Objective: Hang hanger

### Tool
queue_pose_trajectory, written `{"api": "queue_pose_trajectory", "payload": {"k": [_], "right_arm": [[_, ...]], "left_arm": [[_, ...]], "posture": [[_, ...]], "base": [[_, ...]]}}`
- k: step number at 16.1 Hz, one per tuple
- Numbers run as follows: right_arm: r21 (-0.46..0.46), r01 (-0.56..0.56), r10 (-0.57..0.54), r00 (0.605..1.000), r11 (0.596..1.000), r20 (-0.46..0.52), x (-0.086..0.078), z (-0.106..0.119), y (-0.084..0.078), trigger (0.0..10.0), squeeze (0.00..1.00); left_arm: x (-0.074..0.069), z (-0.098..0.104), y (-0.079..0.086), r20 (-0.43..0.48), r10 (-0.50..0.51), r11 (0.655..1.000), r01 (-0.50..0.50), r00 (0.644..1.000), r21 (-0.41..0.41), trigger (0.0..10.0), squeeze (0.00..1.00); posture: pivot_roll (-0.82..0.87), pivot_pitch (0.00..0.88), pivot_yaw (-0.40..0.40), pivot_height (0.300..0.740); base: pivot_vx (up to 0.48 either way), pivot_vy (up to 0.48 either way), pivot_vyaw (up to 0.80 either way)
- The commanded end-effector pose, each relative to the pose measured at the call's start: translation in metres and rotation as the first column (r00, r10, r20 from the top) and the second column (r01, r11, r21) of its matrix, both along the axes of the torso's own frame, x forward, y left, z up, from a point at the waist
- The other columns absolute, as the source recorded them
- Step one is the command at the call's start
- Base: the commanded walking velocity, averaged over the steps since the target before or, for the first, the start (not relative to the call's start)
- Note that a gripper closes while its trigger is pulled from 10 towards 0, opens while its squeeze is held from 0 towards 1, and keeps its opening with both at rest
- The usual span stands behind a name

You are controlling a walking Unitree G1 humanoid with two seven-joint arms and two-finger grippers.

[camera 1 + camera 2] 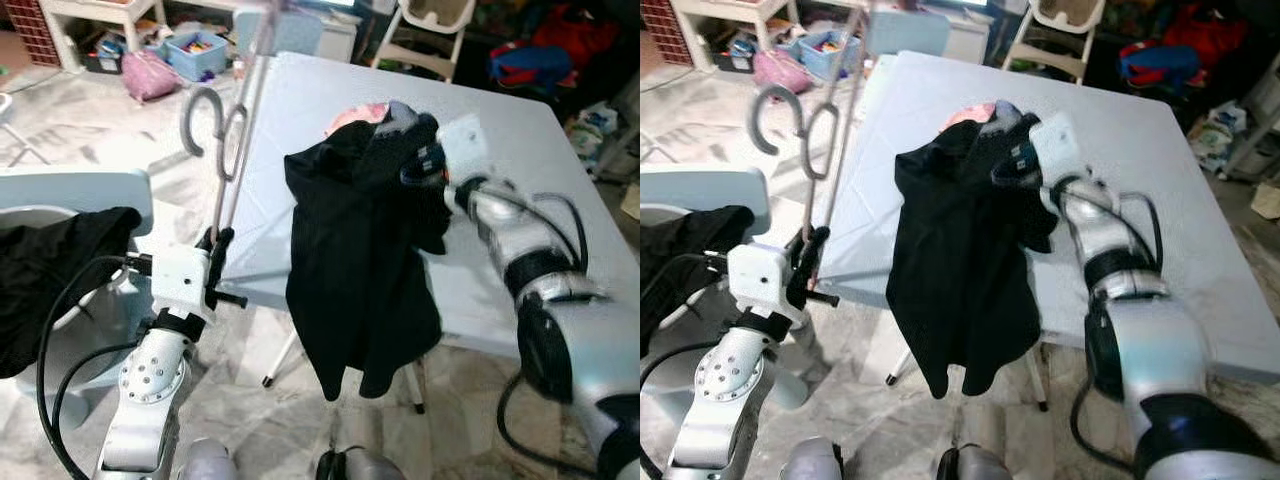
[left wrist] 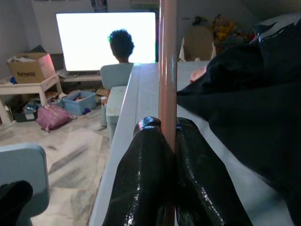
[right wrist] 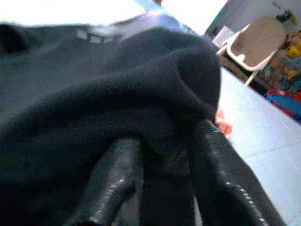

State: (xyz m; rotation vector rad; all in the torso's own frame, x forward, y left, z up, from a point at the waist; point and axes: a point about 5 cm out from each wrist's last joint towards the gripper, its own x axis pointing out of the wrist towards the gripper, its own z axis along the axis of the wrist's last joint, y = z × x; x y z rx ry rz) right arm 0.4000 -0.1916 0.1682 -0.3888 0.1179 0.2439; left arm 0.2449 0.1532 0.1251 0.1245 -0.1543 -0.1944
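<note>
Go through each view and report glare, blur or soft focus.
Left wrist view: the TV screen is blown out to pure white, while the left pincer shut on the pink rod is sharp. Right wrist view: soft throughout, the black garment too close to focus. Eye views: reasonably sharp, evenly lit, dim in the far clutter.

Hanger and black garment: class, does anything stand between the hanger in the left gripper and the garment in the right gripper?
Nothing visible does. The left gripper is shut on the hanger beside the table edge; the right gripper pinches the black garment draped over that edge. Open air separates them.
</note>
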Motion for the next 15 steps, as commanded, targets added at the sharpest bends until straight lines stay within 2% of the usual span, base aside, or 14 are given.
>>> {"api": "queue_pose_trajectory", "payload": {"k": [1, 2, 3, 4, 5, 6, 7, 8, 11, 12, 13, 15], "right_arm": [[-0.010, 0.009, -0.009, 1.000, 1.000, -0.025, -0.006, -0.011, -0.009, 10.0, 1.00], [0.023, 0.006, -0.005, 0.998, 1.000, -0.056, -0.010, -0.020, -0.009, 10.0, 1.00], [0.088, -0.091, 0.099, 0.990, 0.992, -0.099, -0.018, -0.035, -0.002, 10.0, 1.00], [0.011, -0.186, 0.186, 0.979, 0.983, -0.088, -0.022, -0.037, 0.003, 10.0, 1.00], [-0.080, -0.288, 0.281, 0.956, 0.954, -0.086, -0.026, -0.038, 0.007, 10.0, 1.00], [-0.102, -0.321, 0.312, 0.946, 0.942, -0.090, -0.027, -0.038, 0.008, 10.0, 1.00], [-0.161, -0.351, 0.339, 0.936, 0.922, -0.096, -0.028, -0.030, -0.002, 10.0, 1.00], [-0.170, -0.360, 0.348, 0.933, 0.917, -0.097, -0.028, -0.028, -0.005, 10.0, 1.00], [-0.022, -0.435, 0.432, 0.899, 0.900, -0.072, -0.031, 0.000, -0.026, 10.0, 1.00], [-0.032, -0.456, 0.452, 0.888, 0.889, -0.089, -0.032, 0.000, -0.027, 10.0, 1.00], [0.035, -0.535, 0.536, 0.838, 0.844, -0.100, -0.038, 0.000, -0.019, 10.0, 1.00], [0.087, -0.573, 0.579, 0.809, 0.815, -0.103, -0.043, -0.001, -0.015, 10.0, 1.00]], "left_arm": [[0.001, -0.007, -0.006, -0.037, -0.032, 0.999, 0.032, 0.999, -0.004, 10.0, 0.00], [0.002, -0.008, -0.007, -0.041, -0.040, 0.999, 0.040, 0.998, -0.005, 10.0, 0.00], [0.004, -0.009, -0.006, -0.050, -0.053, 0.999, 0.054, 0.997, 0.009, 10.0, 0.00], [0.006, -0.008, -0.005, -0.050, -0.053, 0.998, 0.054, 0.997, 0.019, 10.0, 0.00], [0.007, -0.007, -0.004, -0.048, -0.057, 0.998, 0.058, 0.997, 0.022, 10.0, 0.00], [0.008, -0.007, -0.003, -0.047, -0.058, 0.998, 0.059, 0.997, 0.022, 10.0, 0.00], [0.008, -0.006, -0.003, -0.046, -0.062, 0.998, 0.063, 0.997, 0.024, 10.0, 0.00], [0.009, -0.006, -0.003, -0.045, -0.063, 0.998, 0.064, 0.997, 0.023, 10.0, 0.00], [0.006, -0.007, -0.006, -0.050, -0.077, 0.997, 0.078, 0.996, 0.020, 10.0, 0.00], [0.006, -0.008, -0.007, -0.055, -0.082, 0.996, 0.084, 0.995, 0.021, 10.0, 0.00], [0.007, -0.008, -0.009, -0.054, -0.103, 0.994, 0.105, 0.993, 0.030, 10.0, 0.00], [0.007, -0.007, -0.010, -0.050, -0.114, 0.993, 0.116, 0.992, 0.037, 10.0, 0.00]], "posture": [[0.06, 0.032, -0.109, 0.740], [0.06, 0.032, -0.109, 0.740], [0.06, 0.023, -0.087, 0.740], [0.05, 0.022, -0.081, 0.740], [0.05, 0.021, -0.071, 0.740], [0.05, 0.020, -0.068, 0.740], [0.05, 0.017, -0.065, 0.740], [0.05, 0.017, -0.065, 0.740], [0.04, 0.022, -0.053, 0.740], [0.04, 0.022, -0.051, 0.740], [0.04, 0.022, -0.045, 0.740], [0.05, 0.022, -0.041, 0.740]], "base": [[0.000, 0.000, 0.00], [0.000, 0.000, 0.00], [0.000, 0.000, 0.00], [0.000, 0.000, 0.00], [0.000, 0.000, 0.00], [0.000, 0.000, 0.00], [0.000, 0.000, 0.00], [0.000, 0.000, 0.00], [0.000, 0.000, 0.00], [0.000, 0.000, 0.00], [0.000, 0.000, 0.00], [0.000, 0.000, 0.00]]}}
